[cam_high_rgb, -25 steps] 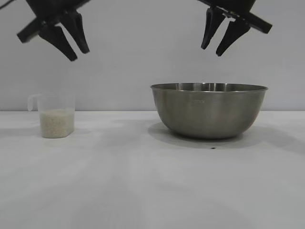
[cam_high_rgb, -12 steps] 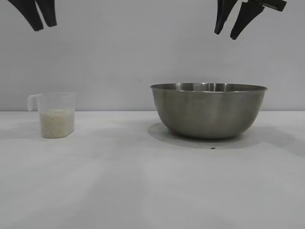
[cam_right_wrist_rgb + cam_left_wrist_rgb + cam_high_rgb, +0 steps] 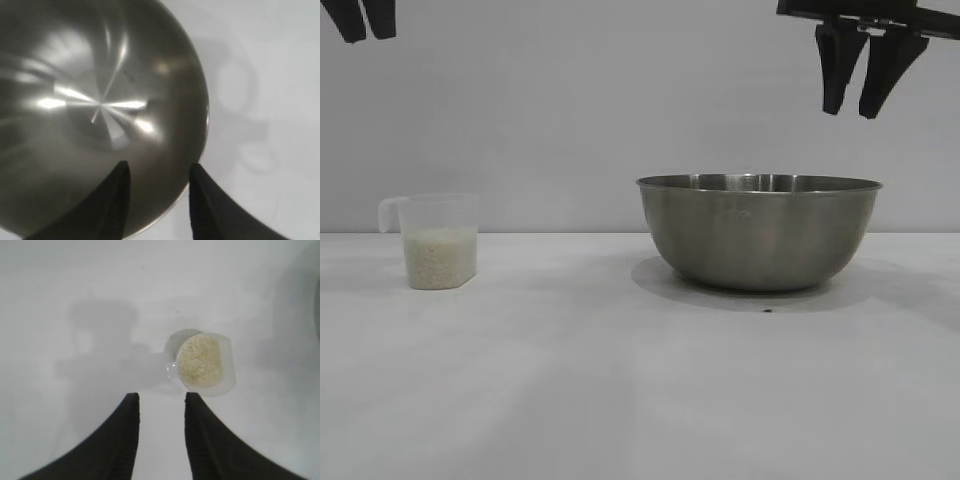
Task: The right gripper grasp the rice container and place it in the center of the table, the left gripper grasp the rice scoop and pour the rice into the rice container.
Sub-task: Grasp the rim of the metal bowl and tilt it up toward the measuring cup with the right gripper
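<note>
The rice container, a large steel bowl, stands on the white table right of centre; it is empty in the right wrist view. The rice scoop, a small clear cup with a side handle, stands at the left and holds rice; the left wrist view shows it from above. My right gripper hangs open above the bowl's right rim, its jaws straddling the rim. My left gripper is open, high at the top left, above the scoop.
A plain grey wall stands behind the table. A small dark speck lies on the table in front of the bowl.
The left gripper has risen up and to the left, almost out of the exterior view. The right gripper has moved right, turned to point straight down and come lower over the bowl's right rim.
</note>
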`<state>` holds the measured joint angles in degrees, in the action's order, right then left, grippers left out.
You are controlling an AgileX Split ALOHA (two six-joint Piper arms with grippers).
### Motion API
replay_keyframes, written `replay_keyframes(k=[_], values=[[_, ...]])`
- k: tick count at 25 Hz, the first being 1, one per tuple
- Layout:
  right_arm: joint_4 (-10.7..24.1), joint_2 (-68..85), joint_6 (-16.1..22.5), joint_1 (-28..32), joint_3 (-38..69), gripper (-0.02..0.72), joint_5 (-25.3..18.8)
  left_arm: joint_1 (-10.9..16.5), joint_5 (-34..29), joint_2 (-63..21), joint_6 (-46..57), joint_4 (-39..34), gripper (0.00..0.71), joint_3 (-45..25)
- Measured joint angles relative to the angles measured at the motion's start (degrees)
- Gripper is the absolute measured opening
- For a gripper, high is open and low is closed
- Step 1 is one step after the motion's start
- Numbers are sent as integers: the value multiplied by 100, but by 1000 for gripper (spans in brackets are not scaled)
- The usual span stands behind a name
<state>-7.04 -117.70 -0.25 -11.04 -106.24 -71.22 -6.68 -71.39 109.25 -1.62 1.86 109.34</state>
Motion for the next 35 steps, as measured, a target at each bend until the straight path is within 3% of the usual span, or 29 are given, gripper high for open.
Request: replay_keyframes(k=[5,12,17,18,20,28,35], values=[[169,13,50,0,8,274,11,0,0,-347,106,-206,210,-349],[311,-65,62,0,8,274,19,0,0,-924,231,-460,210,-1798],[361,-271,72,0,8,274,19,0,323,-1462,345,-506,210,-2686],[370,-296,86,0,8,274,19,0,375,-1527,345,-506,210,-2769],[419,-345,125,0,8,344,19,0,448,-1599,352,-545,210,-2896],[543,-668,322,0,8,333,63,0,597,-1624,366,-545,210,-3034],[176,-848,385,162,8,333,585,0,607,-1624,366,-554,210,-3034]])
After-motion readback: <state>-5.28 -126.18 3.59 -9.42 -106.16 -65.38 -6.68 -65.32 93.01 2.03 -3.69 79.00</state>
